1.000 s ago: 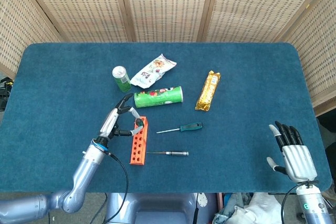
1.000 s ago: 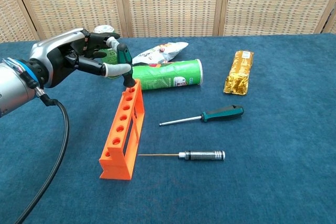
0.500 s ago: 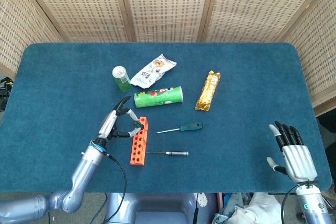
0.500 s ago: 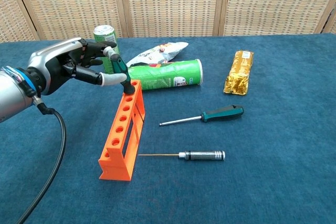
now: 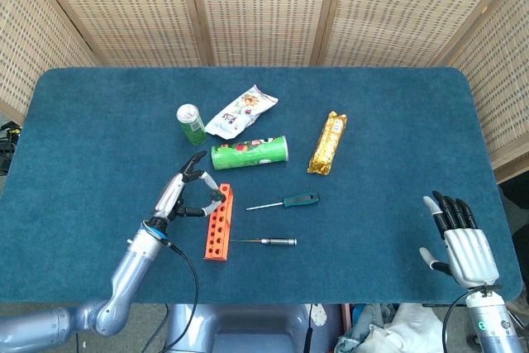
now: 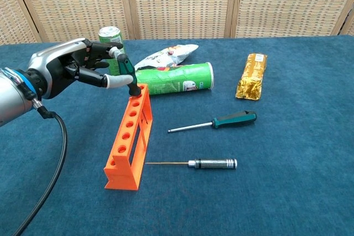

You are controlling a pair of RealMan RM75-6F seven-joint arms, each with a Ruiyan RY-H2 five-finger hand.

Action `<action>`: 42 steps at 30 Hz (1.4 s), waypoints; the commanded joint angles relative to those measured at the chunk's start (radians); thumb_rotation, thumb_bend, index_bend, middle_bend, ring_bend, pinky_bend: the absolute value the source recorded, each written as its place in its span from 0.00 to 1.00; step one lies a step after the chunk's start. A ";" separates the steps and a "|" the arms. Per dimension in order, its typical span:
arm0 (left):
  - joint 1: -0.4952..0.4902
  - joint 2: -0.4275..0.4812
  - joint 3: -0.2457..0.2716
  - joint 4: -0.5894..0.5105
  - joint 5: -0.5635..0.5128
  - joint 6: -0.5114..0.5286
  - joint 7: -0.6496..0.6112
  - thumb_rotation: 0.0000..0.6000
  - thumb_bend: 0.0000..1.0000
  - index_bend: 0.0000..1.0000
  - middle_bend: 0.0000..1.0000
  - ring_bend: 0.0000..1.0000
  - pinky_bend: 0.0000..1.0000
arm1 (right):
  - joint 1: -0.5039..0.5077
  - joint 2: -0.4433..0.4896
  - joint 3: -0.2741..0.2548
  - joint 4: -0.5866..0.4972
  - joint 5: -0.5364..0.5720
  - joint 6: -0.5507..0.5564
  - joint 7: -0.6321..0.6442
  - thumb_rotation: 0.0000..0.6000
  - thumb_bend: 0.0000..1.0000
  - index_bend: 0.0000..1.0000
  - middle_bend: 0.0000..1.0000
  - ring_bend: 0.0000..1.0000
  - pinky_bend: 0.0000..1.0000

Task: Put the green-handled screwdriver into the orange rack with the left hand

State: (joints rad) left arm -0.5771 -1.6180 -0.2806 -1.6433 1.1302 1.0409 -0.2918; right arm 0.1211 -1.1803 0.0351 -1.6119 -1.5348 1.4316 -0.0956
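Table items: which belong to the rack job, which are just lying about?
Job: green-handled screwdriver, held by the left robot hand; orange rack.
Lying about: second green screwdriver, metal-handled screwdriver, chip tube, can, snack bag, gold packet.

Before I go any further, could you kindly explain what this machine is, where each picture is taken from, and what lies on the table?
This is a two-armed robot with finger hands, steered remotely by a person. One picture looks down from its head, the other forward from its chest. Its left hand pinches a green-handled screwdriver standing in the far end of an orange rack. Its right hand rests open at the table's edge. On the blue table lie a second green-handled screwdriver, a metal-handled one, a chip tube, a can, a snack bag and a gold packet.
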 commanded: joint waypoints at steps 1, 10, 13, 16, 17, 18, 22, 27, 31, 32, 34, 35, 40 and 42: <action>0.001 0.013 -0.005 -0.019 0.011 0.004 0.000 1.00 0.36 0.48 0.03 0.00 0.00 | 0.000 0.000 0.000 0.000 -0.001 0.001 0.000 1.00 0.24 0.00 0.00 0.00 0.00; 0.002 0.030 -0.011 -0.039 -0.004 -0.003 0.003 1.00 0.36 0.47 0.03 0.00 0.00 | 0.000 0.000 -0.001 -0.001 -0.002 0.001 -0.001 1.00 0.24 0.00 0.00 0.00 0.00; 0.003 0.032 -0.014 -0.043 -0.002 -0.002 -0.004 1.00 0.36 0.47 0.03 0.00 0.00 | 0.000 0.001 -0.001 -0.001 -0.002 0.002 0.000 1.00 0.24 0.00 0.00 0.00 0.00; 0.004 0.038 -0.015 -0.050 0.004 0.000 -0.007 1.00 0.36 0.47 0.03 0.00 0.00 | 0.000 0.001 0.000 -0.001 -0.001 0.002 0.000 1.00 0.24 0.00 0.00 0.00 0.00; 0.005 0.042 -0.016 -0.058 0.008 0.003 -0.009 1.00 0.36 0.47 0.03 0.00 0.00 | 0.000 0.001 0.000 -0.001 -0.001 0.001 0.000 1.00 0.24 0.00 0.00 0.00 0.00; 0.006 0.045 -0.017 -0.064 0.012 0.005 -0.011 1.00 0.36 0.47 0.03 0.00 0.00 | 0.000 0.001 -0.001 -0.001 -0.001 0.001 0.001 1.00 0.24 0.00 0.00 0.00 0.00; 0.014 0.076 -0.027 -0.116 0.031 0.018 -0.022 1.00 0.36 0.46 0.03 0.00 0.00 | 0.000 0.000 -0.001 -0.001 -0.003 0.001 0.000 1.00 0.24 0.00 0.00 0.00 0.00; 0.024 0.123 -0.043 -0.186 0.074 0.051 -0.020 1.00 0.36 0.42 0.02 0.00 0.00 | -0.001 0.001 0.000 -0.002 -0.003 0.004 0.001 1.00 0.24 0.00 0.00 0.00 0.00; 0.052 0.189 -0.045 -0.267 0.145 0.111 0.001 1.00 0.36 0.39 0.02 0.00 0.00 | -0.001 0.002 -0.001 -0.002 -0.004 0.004 0.001 1.00 0.24 0.00 0.00 0.00 0.00; 0.065 0.213 -0.037 -0.285 0.163 0.128 0.021 1.00 0.36 0.38 0.02 0.00 0.00 | -0.002 0.003 0.000 -0.002 -0.004 0.006 0.002 1.00 0.24 0.00 0.00 0.00 0.00; 0.087 0.251 -0.013 -0.302 0.195 0.155 0.064 1.00 0.36 0.35 0.01 0.00 0.00 | -0.003 0.004 0.000 -0.002 -0.004 0.008 0.003 1.00 0.24 0.00 0.00 0.00 0.00; 0.105 0.276 0.010 -0.306 0.213 0.172 0.102 1.00 0.36 0.35 0.01 0.00 0.00 | -0.003 0.004 0.001 -0.002 -0.004 0.010 0.004 1.00 0.24 0.00 0.00 0.00 0.00; 0.186 0.339 0.099 -0.273 0.281 0.271 0.256 1.00 0.36 0.32 0.00 0.00 0.00 | -0.003 0.004 0.001 -0.003 -0.003 0.010 -0.002 1.00 0.24 0.00 0.00 0.00 0.00; 0.219 0.342 0.129 -0.241 0.304 0.317 0.311 1.00 0.36 0.31 0.00 0.00 0.00 | -0.003 0.003 0.000 -0.005 -0.006 0.011 -0.007 1.00 0.24 0.00 0.00 0.00 0.00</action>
State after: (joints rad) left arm -0.4095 -1.3018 -0.2020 -1.9184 1.3912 1.2946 -0.0512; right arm 0.1176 -1.1769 0.0353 -1.6161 -1.5400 1.4420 -0.1018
